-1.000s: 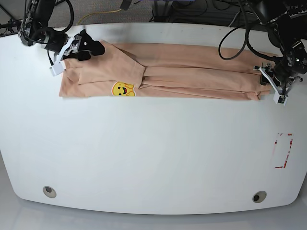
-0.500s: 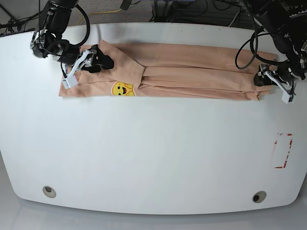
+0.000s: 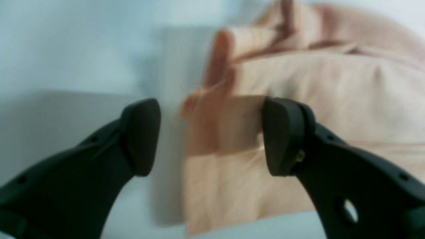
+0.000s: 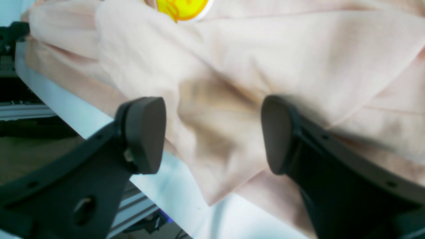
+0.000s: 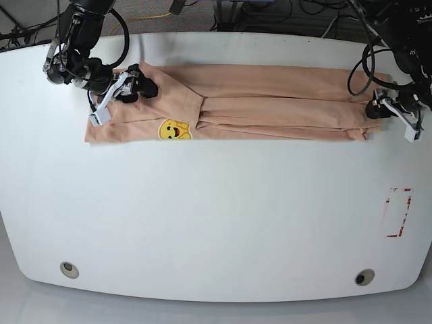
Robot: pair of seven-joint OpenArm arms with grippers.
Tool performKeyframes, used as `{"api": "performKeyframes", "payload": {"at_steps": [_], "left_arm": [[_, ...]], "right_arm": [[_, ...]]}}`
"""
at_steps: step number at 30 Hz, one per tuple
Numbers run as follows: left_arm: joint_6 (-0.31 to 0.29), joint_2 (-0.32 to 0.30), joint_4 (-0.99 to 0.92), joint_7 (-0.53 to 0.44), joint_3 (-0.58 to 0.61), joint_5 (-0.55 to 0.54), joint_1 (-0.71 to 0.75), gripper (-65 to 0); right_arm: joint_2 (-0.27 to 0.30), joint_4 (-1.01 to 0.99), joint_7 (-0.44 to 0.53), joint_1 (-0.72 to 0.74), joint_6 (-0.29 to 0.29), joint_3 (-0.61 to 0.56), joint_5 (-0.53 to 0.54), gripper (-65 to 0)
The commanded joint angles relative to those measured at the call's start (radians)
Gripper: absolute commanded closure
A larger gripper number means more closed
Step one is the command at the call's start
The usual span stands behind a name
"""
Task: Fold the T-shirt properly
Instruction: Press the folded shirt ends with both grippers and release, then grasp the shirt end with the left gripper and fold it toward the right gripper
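Note:
The peach T-shirt (image 5: pixel 270 101) lies folded into a long strip across the far side of the white table (image 5: pixel 216 216), with the yellow face emblem (image 5: pixel 174 129) near its left end. My right gripper (image 5: pixel 137 88) is open over the strip's left end. In the right wrist view its fingers (image 4: pixel 142 132) straddle a raised fold of the shirt (image 4: pixel 232 83), just below the emblem (image 4: pixel 182 8). My left gripper (image 5: pixel 378 110) is open at the strip's right end. In the left wrist view (image 3: pixel 212 136) the shirt's layered edge (image 3: pixel 219 132) lies between the jaws.
A red and white marked rectangle (image 5: pixel 398 212) is on the table at the right. Two round fittings (image 5: pixel 69 270) (image 5: pixel 365 277) sit near the front edge. The table's edge (image 4: pixel 99 119) runs close beside the right gripper. Cables hang behind the table.
My right gripper has moved right and down over the shirt's left end. My left gripper has shifted slightly at the right end, and the shirt lies about as before.

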Motion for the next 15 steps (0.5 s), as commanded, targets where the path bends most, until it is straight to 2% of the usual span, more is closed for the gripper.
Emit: {"api": "performKeyframes", "payload": {"at_steps": [1,5,6,8,10,11,12,15], "left_arm": [[-0.001,-0.011,-0.024,0.013,0.023,0.007,-0.007,-44.7],[-0.001,-0.007,-0.024,0.013,0.065,0.004,0.023,-42.8],[-0.001,-0.007,-0.018,0.013,0.066,-0.001,0.034,-39.2],[-0.001,-0.004,-0.012,0.013,0.074,-0.026,0.045,-27.5],[-0.001,0.011,-0.025,0.013,0.075,-0.064,0.046,-9.6],[-0.001,0.016,-0.025,0.013,0.075,-0.076,0.046,-4.9],[-0.001,0.022,-0.025,0.014,0.075,-0.087,0.050,-2.2],[-0.001,0.025,-0.007,0.059,0.069,-0.136,0.050,-1.9]], "right_arm": [[0.011,0.008,-0.016,0.005,0.002,0.004,-0.019,-42.3],[0.008,0.008,-0.016,0.006,0.002,0.004,-0.019,-42.3],[0.008,0.008,-0.016,0.003,0.002,0.005,-0.019,-42.3],[0.008,0.008,-0.016,0.002,0.002,0.005,-0.019,-42.3],[0.009,0.008,-0.016,0.002,0.002,0.007,-0.020,-42.3],[0.009,0.008,-0.016,0.003,0.002,0.007,-0.020,-42.3],[0.009,0.008,-0.016,0.003,0.002,0.007,-0.020,-42.3],[0.008,0.008,-0.016,0.003,0.002,0.005,-0.020,-42.3]]}}
